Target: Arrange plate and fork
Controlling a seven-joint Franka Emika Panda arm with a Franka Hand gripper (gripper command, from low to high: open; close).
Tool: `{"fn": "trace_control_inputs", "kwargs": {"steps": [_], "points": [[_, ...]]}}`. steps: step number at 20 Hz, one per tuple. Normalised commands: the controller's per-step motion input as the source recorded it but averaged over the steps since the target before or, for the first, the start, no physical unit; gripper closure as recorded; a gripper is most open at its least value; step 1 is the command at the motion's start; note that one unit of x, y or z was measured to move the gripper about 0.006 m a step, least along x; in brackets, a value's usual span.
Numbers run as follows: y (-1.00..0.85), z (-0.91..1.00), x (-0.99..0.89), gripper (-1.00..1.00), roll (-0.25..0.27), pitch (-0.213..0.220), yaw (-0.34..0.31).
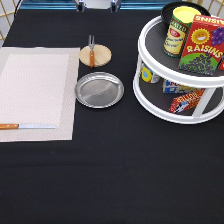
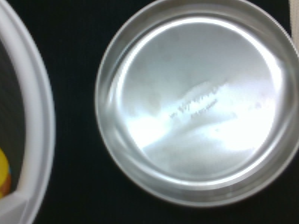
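Plate [image 1: 99, 90] [image 2: 202, 102]: on the black worktop [image 1: 115, 165], just right of the placemat [image 1: 37, 92]. Fork [image 1: 91, 52]: lying on the wooden disc [image 1: 95, 55] above the plate. Gripper: at the top edge of the exterior view; fingers open.

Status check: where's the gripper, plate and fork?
Gripper at top edge of exterior view. Plate empty on the black cloth beside the placemat, untouched. Fork lying on wooden disc. Nothing blocking.
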Motion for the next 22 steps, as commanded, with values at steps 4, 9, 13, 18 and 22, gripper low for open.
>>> {"fn": "trace_control_inputs", "kwargs": {"steps": [4, 9, 13, 18, 22], "points": [[-0.24, -0.10, 0.79, -1.00, 0.099, 0.085, 0.052], [-0.30, -0.28, 0.83, -1.00, 0.090, 0.076, 0.042], [-0.23, -0.43, 0.72, -1.00, 0.060, 0.046, 0.012], [-0.04, -0.50, 0.44, -1.00, 0.021, 0.000, 0.000], [0.00, -0.54, 0.23, -1.00, 0.073, -0.002, 0.000]]}}
